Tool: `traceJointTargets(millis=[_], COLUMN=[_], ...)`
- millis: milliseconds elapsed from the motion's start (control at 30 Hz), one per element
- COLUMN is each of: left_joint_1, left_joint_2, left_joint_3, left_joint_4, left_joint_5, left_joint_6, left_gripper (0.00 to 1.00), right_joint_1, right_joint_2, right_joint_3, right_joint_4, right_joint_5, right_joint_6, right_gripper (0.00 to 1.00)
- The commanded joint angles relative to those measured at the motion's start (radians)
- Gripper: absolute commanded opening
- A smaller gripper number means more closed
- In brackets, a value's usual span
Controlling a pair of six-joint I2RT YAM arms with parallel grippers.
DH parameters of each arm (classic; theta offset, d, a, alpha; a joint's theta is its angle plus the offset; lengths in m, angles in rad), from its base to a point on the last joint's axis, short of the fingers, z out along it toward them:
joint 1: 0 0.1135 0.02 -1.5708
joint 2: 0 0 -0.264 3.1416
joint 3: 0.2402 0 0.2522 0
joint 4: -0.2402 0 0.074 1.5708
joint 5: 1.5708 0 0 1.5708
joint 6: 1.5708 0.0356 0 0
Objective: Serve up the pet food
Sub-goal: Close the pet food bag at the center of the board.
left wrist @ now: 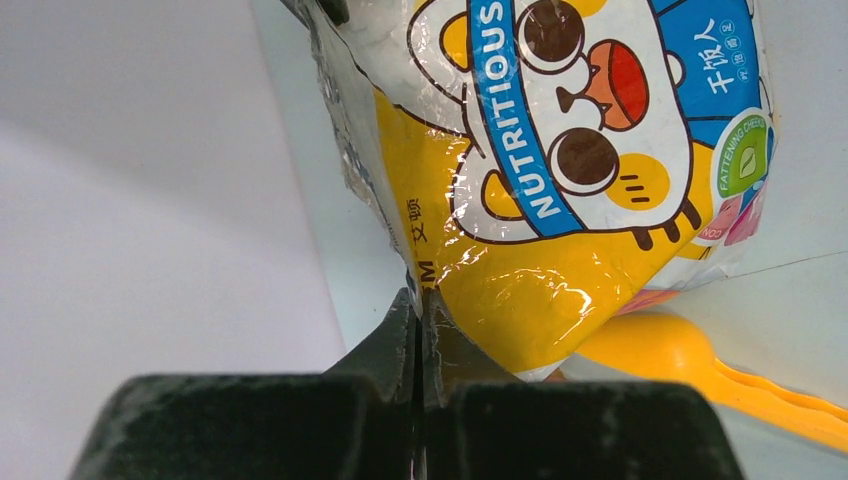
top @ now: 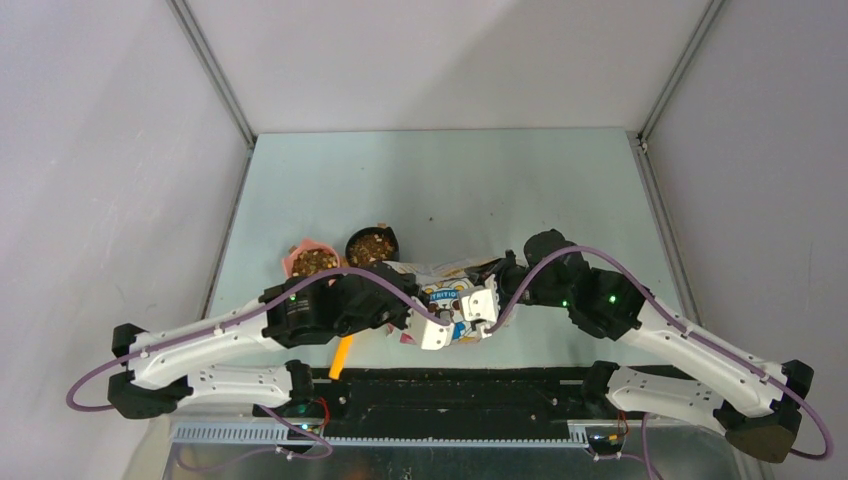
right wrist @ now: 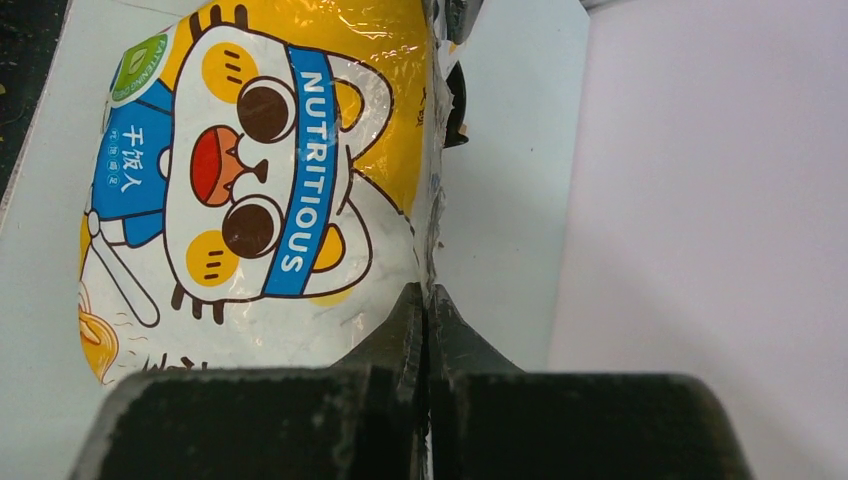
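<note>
Brown pet food fills a black bowl and a pink bowl left of centre. A white-yellow cartoon-cat bag lies just right of them, stretched between both arms. My left gripper is shut on the left end of the bag's top edge; in the left wrist view the gripper pinches the seam of the bag. My right gripper is shut on the right end of the same edge, and the right wrist view has the gripper clamped on the bag's top seam.
A yellow scoop lies under the left arm near the table's front edge, and the scoop's bowl shows below the bag in the left wrist view. White walls enclose the table on three sides.
</note>
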Motion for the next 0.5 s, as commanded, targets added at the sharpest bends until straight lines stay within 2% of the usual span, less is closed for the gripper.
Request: traceJointTargets(millis=[0,67,100,133,200,467], left_joint_1=[0.029,0.029,0.028,0.027,0.027,0.027], left_joint_2=[-0.03,-0.029,-0.028,-0.027,-0.034,-0.07], left_joint_3=[0.058,0.062,0.064,0.063,0.055,0.038], left_joint_4=[-0.056,-0.045,-0.039,-0.032,0.004,0.037], left_joint_5=[-0.19,-0.179,-0.166,-0.16,-0.149,-0.097], left_joint_6=[0.049,0.047,0.045,0.044,0.036,0.019], left_gripper=[0.0,0.0,0.0,0.0,0.0,0.0], right_joint_1=[-0.014,-0.014,-0.013,-0.012,-0.012,-0.004], right_joint_2=[-0.071,-0.062,-0.051,-0.044,-0.008,0.067], right_joint_3=[0.027,0.027,0.027,0.027,0.026,0.027], right_joint_4=[0.04,0.022,0.026,0.033,0.057,0.14], right_joint_5=[0.117,0.071,0.035,0.018,-0.019,-0.082], right_joint_6=[0.032,0.024,0.025,0.023,0.021,0.008], right_gripper=[0.0,0.04,0.1,0.22,0.31,0.35])
